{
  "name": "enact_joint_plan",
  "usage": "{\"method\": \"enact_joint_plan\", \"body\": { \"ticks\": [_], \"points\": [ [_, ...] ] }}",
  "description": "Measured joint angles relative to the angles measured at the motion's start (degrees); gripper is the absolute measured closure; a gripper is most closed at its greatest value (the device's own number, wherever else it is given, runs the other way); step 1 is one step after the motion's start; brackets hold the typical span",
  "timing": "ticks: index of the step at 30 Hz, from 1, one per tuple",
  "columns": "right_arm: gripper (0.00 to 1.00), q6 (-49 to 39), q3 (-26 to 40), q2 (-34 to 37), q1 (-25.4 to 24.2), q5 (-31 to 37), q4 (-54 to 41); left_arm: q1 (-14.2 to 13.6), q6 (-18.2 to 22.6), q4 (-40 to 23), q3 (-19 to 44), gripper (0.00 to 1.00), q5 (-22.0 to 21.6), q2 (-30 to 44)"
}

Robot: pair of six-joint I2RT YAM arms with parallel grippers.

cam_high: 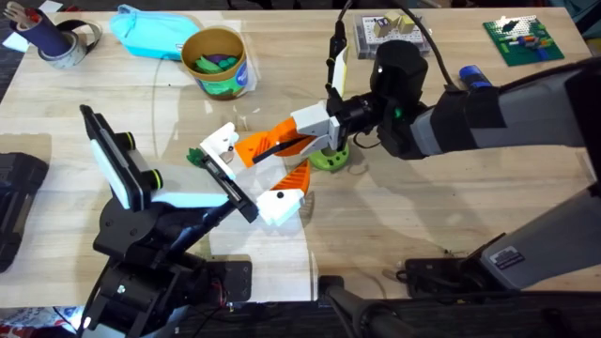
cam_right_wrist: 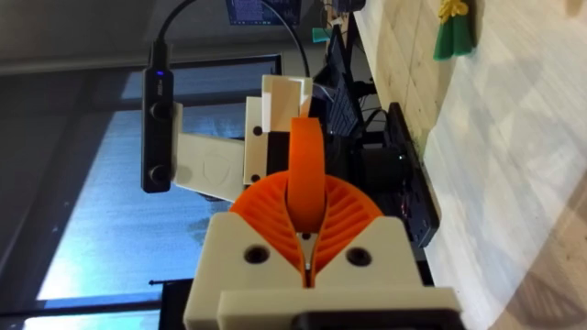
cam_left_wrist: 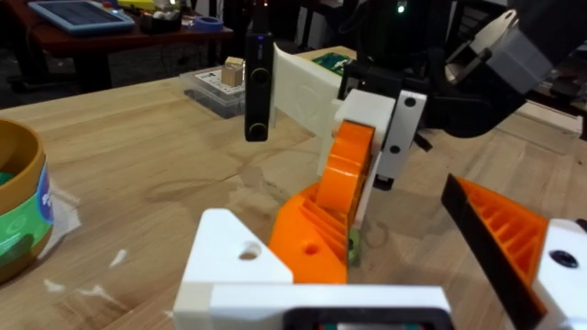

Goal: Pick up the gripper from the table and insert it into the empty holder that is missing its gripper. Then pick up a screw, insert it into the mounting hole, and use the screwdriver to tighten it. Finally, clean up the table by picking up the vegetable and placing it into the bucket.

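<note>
No writing is legible. On a pale wooden table, the right gripper clenches the orange ribbed gripper, while the left gripper hangs released. The tan-yellow bucket stands near a light blue bag.

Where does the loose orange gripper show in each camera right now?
Overhead: the gripper is near the table's middle, in front of the right arm.
Left wrist: the gripper stands upright, orange ribs toward the camera, the right gripper's white block behind.
Right wrist: the gripper is clamped in the right gripper.
Shared landmark: the right gripper holding it.
</note>
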Motion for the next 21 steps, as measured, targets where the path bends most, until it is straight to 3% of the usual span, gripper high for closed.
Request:
{"method": "enact_joint_plan", "body": {
  "ticks": [10,21],
  "points": [
    [0.978,1.8,-0.1,0.1,0.0,-0.8,9.1,0.1,-0.1,0.0,0.1,0.013,-0.5,0.1],
    [0.978,4.3,0.0,0.1,0.7,-0.8,9.5,0.1,-0.1,0.0,0.1,0.013,0.6,0.1]
  ]
}}
